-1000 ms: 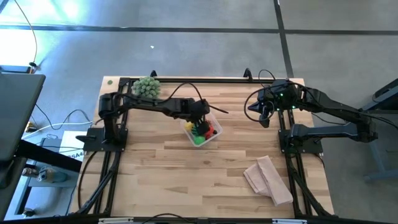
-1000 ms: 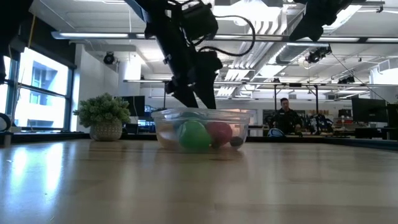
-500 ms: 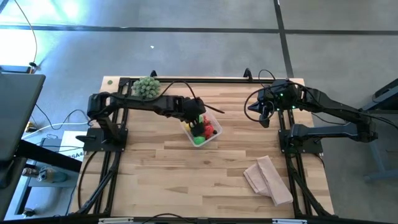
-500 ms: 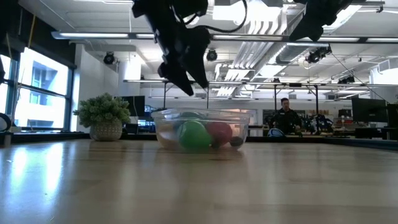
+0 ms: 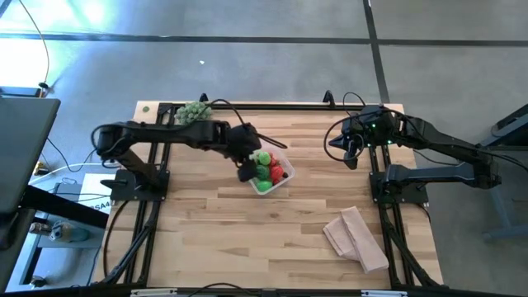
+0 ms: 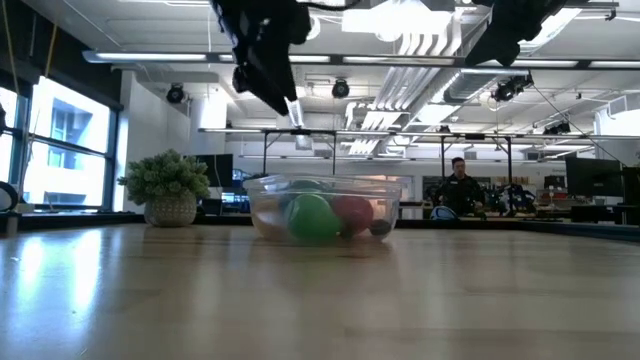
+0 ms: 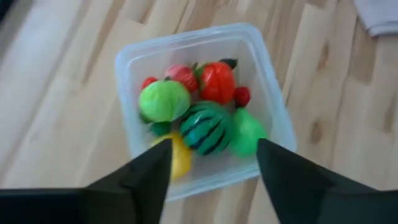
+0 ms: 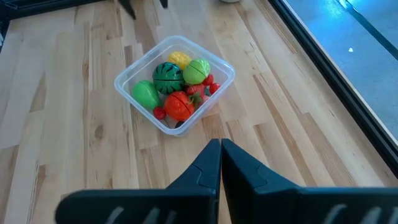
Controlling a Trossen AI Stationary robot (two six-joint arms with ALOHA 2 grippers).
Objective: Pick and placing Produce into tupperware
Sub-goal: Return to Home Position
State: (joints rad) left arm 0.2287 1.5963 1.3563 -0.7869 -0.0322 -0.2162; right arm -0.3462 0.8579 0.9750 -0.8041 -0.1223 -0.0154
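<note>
A tan folded cloth (image 5: 356, 239) lies at the near right of the wooden table (image 5: 206, 239), well apart from everything else. Around mid-table sits the clear container (image 5: 287, 178), upright, with the toy produce (image 5: 267, 169) heaped inside. The heap includes a striped watermelon (image 7: 205, 124), a pale green cabbage (image 7: 164, 101), a red tomato (image 7: 216, 82), a yellow piece (image 7: 179, 158) and smaller red ones. The left arm reaches in from the left edge, its wrist tilted down. The left gripper (image 5: 247, 172) hangs above the left part of the container, higher than its rim, with fingers (image 7: 146, 180) spread apart and holding nothing. Farther back on the right, the right arm is folded near its base. The right gripper (image 5: 348, 155) has its fingers (image 8: 211, 165) pressed together, with nothing between them. A potted plant (image 5: 192, 114) stands at the far left edge.
</note>
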